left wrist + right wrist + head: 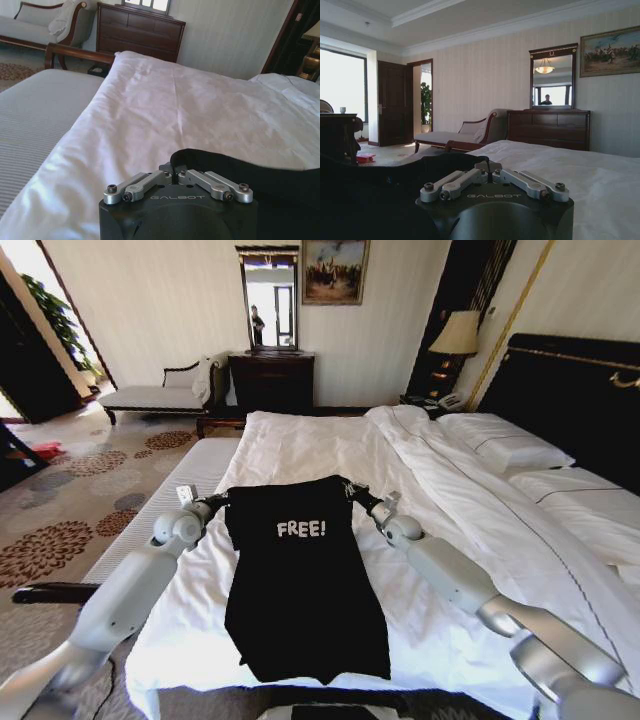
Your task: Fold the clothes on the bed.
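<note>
The T-shirt [303,585] is black with white "FREE!" lettering. The duvet [330,455] under it is plain white, as are the pillows [500,440]. Beside the duvet, the bench [175,490] is finely grey-striped. The headboard [570,390] is dark. The carpet [70,510] beside the bed is beige with brown flower medallions.

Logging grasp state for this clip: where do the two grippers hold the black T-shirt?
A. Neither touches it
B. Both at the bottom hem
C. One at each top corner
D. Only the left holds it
C: the left gripper and right gripper each pinch an upper corner of the black T-shirt on the bed.
</note>
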Robot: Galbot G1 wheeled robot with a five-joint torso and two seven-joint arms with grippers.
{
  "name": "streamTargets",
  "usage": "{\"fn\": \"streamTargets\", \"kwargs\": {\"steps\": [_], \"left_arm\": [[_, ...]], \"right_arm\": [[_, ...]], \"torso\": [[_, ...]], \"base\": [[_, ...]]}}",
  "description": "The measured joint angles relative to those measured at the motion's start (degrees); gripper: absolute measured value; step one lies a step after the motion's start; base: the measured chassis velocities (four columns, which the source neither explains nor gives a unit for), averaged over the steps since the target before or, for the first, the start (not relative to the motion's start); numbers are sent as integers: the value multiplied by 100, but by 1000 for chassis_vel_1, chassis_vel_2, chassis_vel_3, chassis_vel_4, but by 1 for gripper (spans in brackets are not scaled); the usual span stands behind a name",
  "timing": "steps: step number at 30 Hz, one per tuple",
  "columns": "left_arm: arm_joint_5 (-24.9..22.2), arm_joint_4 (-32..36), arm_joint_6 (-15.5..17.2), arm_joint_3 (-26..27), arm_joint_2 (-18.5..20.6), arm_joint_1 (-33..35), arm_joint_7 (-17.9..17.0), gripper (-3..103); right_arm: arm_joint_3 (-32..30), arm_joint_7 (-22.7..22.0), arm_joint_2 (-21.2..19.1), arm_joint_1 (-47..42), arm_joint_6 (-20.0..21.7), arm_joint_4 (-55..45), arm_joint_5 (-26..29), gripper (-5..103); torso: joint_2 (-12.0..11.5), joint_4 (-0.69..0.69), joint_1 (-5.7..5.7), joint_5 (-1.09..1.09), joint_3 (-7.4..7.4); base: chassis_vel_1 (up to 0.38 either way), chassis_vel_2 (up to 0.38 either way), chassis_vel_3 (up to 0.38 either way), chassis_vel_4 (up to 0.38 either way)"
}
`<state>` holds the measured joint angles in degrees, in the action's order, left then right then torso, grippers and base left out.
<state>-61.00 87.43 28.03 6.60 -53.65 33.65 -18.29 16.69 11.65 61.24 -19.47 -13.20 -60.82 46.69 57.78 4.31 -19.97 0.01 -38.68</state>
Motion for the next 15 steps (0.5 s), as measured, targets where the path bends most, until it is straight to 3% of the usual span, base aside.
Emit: {"fn": "streamTargets", "kwargs": {"steps": [5, 8, 9, 10, 11, 13, 15], "left_arm": [[237, -537, -232, -119, -500, -241, -56, 1], [218, -666, -325, -112, -607, -322, -110, -2], [178, -718, -374, -79, -640, -357, -129, 2], [104, -771, -423, -3, -666, -401, -147, 7], [104, -771, -423, -3, -666, -401, -147, 7], [-363, -961, -371, 426, -557, -549, -292, 29], [-493, -991, -295, 525, -490, -565, -310, 29]], "right_arm": [[35, -69, 741, 326, -127, 800, -254, 0], [36, -318, 869, 404, -144, 959, -414, 0], [31, -517, 897, 428, -138, 982, -477, -2], [-5, -748, 917, 440, -119, 981, -505, 3], [-5, -748, 917, 440, -119, 981, -505, 3], [-306, -1406, 916, 460, -90, 913, -682, 19], [-357, -1493, 878, 477, -84, 906, -729, 24]], "torso": [[0, -4, 0, -2, 0], [0, -4, 0, -2, 0], [0, -2, 0, -2, 0], [0, 0, 1, -2, 0], [0, 0, 1, -2, 0], [1, 1, 1, 0, 1], [1, -1, 1, -1, 1]], "base": [[0, 0, 0, 0], [0, 0, 0, 0], [0, 0, 0, 0], [0, 0, 0, 0], [0, 0, 0, 0], [0, 0, 0, 0], [0, 0, 0, 0]]}}
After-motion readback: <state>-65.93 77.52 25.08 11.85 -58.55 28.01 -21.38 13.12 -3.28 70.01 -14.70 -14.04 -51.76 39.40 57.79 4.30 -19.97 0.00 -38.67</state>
